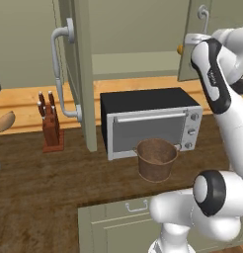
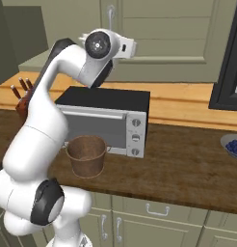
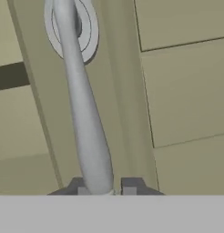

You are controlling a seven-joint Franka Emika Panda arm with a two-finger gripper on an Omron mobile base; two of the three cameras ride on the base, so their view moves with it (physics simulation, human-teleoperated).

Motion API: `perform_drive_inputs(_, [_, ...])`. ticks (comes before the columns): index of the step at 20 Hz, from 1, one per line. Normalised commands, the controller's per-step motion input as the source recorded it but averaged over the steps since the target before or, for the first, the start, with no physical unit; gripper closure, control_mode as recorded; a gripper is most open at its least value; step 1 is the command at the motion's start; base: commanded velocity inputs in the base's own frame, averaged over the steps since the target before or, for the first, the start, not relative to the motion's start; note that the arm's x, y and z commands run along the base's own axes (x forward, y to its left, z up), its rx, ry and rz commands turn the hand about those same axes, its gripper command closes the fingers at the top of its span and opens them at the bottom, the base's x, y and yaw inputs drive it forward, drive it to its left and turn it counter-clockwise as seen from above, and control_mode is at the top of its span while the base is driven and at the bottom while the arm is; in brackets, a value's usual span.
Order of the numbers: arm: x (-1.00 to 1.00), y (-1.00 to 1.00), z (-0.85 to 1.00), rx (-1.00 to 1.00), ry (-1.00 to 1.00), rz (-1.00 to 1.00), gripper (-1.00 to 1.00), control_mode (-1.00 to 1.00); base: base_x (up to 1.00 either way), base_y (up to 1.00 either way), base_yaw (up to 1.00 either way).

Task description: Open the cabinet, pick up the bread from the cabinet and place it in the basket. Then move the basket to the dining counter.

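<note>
We record the cabinet (image 1: 79,59) as sage-green with panelled doors, its handle (image 3: 86,132) silver-grey. At centre frame, the basket (image 1: 156,159) is rusty brown and rough-textured; the toaster oven (image 1: 150,121) is black-topped with a silver front. The knife block (image 1: 51,129) at left is reddish-brown. The worktop (image 1: 49,173) is dark wood-grain.

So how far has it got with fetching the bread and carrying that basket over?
Early days. Done: the left door of the cabinet stands swung open. In hand: the gripper is shut on the right door's silver handle. An orange lump that may be the bread peeks out beside the arm. Left: lifting it into the basket, which sits empty by the toaster oven, then moving the basket.
</note>
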Motion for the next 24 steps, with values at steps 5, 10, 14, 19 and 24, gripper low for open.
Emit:
perform_drive_inputs(5, [-1.0, -0.89, 0.52, 0.13, 0.01, -0.01, 1.0, -1.0, 0.0, 0.0, 0.0])
perform_drive_inputs(10, [-1.0, -1.0, 0.54, 0.12, 0.03, 0.0, 1.0, -1.0, 0.0, 0.0, 0.0])
perform_drive_inputs(14, [-1.0, -0.99, 0.28, 0.04, 0.0, -0.02, 1.0, -1.0, 0.0, 0.0, 0.0])
perform_drive_inputs(19, [-1.0, -1.0, 0.08, 0.01, 0.0, -0.01, 1.0, -1.0, 0.0, 0.0, 0.0])
perform_drive_inputs(24, [-1.0, -0.24, -0.42, 0.0, 0.0, -0.1, -1.0, -1.0, 0.0, 0.0, 0.0])
